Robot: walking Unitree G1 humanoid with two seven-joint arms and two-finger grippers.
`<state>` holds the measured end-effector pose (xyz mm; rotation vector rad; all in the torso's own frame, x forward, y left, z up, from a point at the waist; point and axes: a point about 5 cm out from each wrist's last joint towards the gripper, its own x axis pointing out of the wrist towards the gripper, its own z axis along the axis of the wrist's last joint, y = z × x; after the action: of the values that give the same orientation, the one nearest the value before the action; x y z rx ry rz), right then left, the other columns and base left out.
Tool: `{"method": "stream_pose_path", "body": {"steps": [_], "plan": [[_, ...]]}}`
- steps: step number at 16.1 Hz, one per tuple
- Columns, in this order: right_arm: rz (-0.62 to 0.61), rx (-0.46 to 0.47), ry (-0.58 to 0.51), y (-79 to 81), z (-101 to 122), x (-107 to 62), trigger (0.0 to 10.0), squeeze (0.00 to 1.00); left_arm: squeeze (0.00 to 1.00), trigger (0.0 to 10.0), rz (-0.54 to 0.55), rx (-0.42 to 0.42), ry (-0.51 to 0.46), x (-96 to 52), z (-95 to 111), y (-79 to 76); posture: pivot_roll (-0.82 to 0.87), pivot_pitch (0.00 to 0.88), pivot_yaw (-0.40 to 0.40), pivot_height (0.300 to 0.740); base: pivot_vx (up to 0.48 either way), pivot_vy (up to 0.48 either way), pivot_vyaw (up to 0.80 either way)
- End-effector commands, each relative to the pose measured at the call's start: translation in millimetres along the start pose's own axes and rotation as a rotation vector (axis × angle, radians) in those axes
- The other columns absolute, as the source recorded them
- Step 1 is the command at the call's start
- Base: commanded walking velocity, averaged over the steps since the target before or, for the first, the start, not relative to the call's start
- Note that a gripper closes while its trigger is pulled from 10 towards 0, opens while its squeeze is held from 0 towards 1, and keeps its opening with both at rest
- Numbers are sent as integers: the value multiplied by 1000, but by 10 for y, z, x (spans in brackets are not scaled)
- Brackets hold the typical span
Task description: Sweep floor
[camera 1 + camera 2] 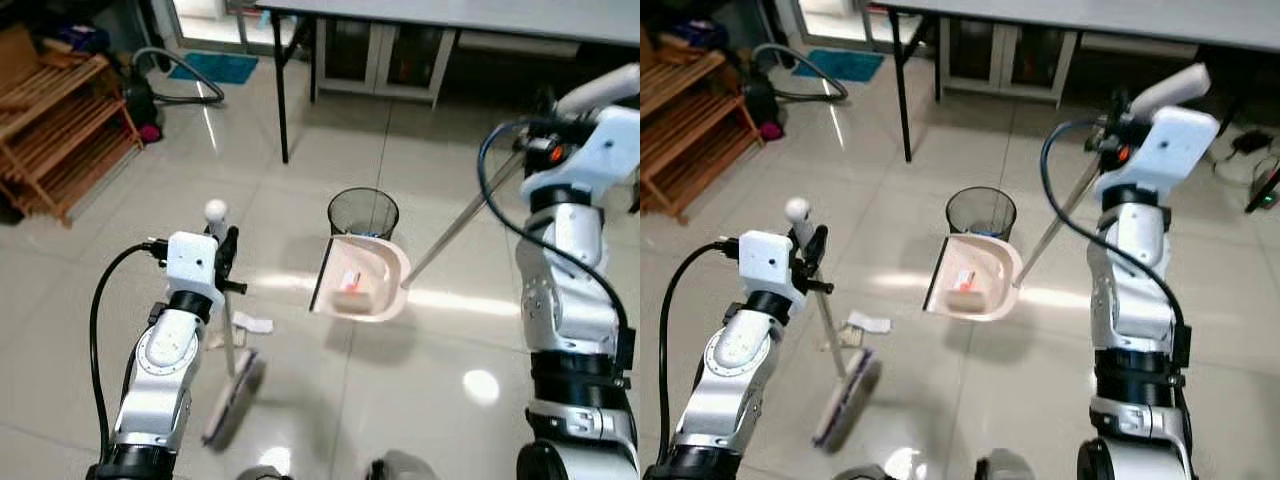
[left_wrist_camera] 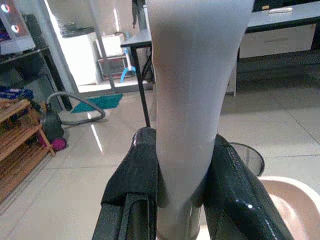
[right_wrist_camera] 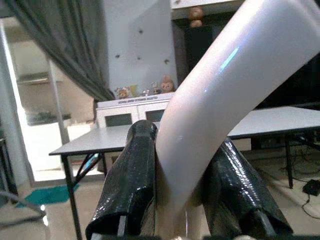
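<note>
My left gripper is closed around the thin white pole of the broom, w/ both black fingers pressed on the handle; the broom stands almost upright and its flat grey head rests on the glossy beige tile floor, close in front of me. My right gripper is clamped on the long silver-white handle of the dustpan, which goes down at a slant to the cream plastic dustpan tray. The tray looks tipped, its dark front lip turned to my left, and it is just beside the black wire-mesh waste bin, between the bin and me. Inside the tray I see a small pinkish box w/ a red mark, so I judge some rubbish is collected already but not yet emptied in the bin. A crumpled white paper scrap lies on the floor just beside the broom pole, not swept yet. So approx. the middle of the task, I think: left is to push this scrap to the tray and then tip everything into the bin. Further back stand a grey table w/ black legs and a wooden slatted rack.
</note>
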<state>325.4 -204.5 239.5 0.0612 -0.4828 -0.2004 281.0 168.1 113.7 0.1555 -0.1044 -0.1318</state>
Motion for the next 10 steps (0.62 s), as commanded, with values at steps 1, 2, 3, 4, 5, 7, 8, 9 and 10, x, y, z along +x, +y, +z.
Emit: {"method": "stream_pose_path", "body": {"steps": [1,2,3,4,5,7,8,9,10], "plan": [[-44,-17,-27,-100,72,45,10000,0,0,10000,-25,-6,-39,30,71,-71,-10,96,20,740,412,0,0],[-65,-5,-25,-118,76,70,10000,0,0,10000,-27,-4,-38,26,70,-69,-9,97,20,740,412,0,0],[-73,2,-23,-126,76,79,10000,0,0,10000,-27,-3,-38,23,68,-68,-9,97,20,740,412,0,0],[-90,17,-20,-141,77,95,10000,0,0,10000,-28,-2,-37,17,65,-67,-9,100,22,740,412,0,0],[-107,35,-24,-158,89,121,10000,0,0,10000,-29,-1,-36,11,62,-67,-9,99,22,740,412,0,0],[-115,42,-31,-167,108,149,10000,0,0,10000,-31,0,-35,3,59,-71,-8,103,23,740,412,0,-581],[-119,43,-34,-175,114,161,10000,0,0,10000,-32,0,-35,-1,58,-74,-6,102,24,740,412,0,-563],[-123,44,-35,-180,116,169,10000,0,0,10000,-33,0,-34,-4,58,-75,-6,103,24,740,412,0,-506],[-126,45,-35,-186,116,173,10000,0,0,10000,-33,0,-33,-11,55,-75,-5,102,26,740,412,0,0]]}}
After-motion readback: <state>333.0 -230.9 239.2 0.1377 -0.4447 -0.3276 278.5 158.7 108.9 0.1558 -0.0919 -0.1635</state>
